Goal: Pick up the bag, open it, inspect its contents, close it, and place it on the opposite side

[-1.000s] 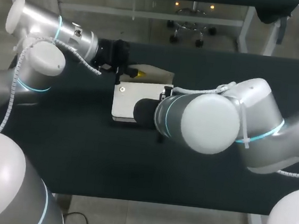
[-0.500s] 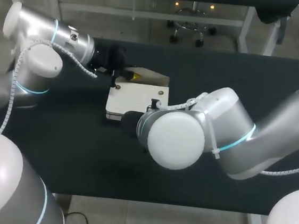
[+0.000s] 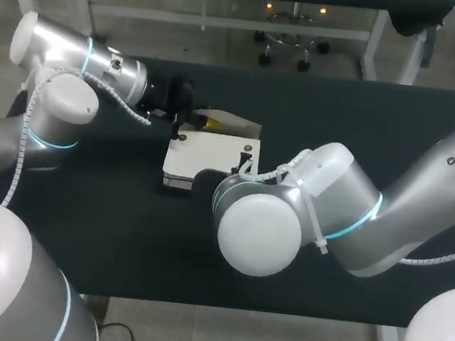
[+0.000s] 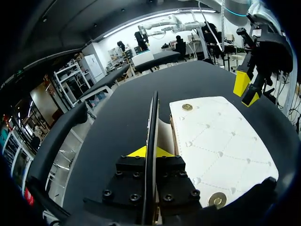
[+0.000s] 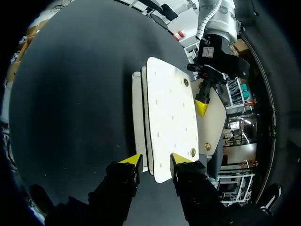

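While my left gripper [image 4: 150, 153] is keeping the flap [image 3: 236, 125] pinched and raised, my right arm is swinging round to the near side. The white bag [image 3: 210, 154] is now lying slightly further left on the table [image 3: 363, 120]. My right gripper [image 5: 157, 161] is hovering, fingers apart, at the bag's end. I'm judging inspection underway, with closing not yet started.

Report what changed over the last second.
The right arm swung leftward and nearer the camera, bringing the right gripper, open, over one end of the bag. The bag slid slightly leftward. The left gripper stayed shut on the raised flap, which remains open.
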Controlling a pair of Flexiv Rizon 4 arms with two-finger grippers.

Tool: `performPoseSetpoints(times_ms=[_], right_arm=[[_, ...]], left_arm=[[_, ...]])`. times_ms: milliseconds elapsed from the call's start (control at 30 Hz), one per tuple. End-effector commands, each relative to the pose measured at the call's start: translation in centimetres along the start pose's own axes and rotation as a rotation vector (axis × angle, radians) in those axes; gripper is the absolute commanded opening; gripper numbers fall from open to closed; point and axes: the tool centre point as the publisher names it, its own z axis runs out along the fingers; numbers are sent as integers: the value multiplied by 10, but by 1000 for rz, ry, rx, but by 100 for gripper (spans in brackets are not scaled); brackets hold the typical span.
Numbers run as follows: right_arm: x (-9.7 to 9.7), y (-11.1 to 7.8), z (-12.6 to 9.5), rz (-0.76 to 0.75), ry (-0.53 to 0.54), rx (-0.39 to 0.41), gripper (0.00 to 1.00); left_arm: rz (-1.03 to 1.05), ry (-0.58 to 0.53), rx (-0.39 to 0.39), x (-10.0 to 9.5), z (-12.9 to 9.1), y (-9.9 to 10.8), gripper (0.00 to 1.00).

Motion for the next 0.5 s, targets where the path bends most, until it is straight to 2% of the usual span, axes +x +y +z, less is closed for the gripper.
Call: performPoseSetpoints(times_ms=[33,500], right_arm=[[-3,-11,7,3,2,-23,36],[-1,-10,25,2,10,-40,36]], left_arm=[[-3,7,14,-1,2,2,0],[-20,36,21,-4,7,2,0]])
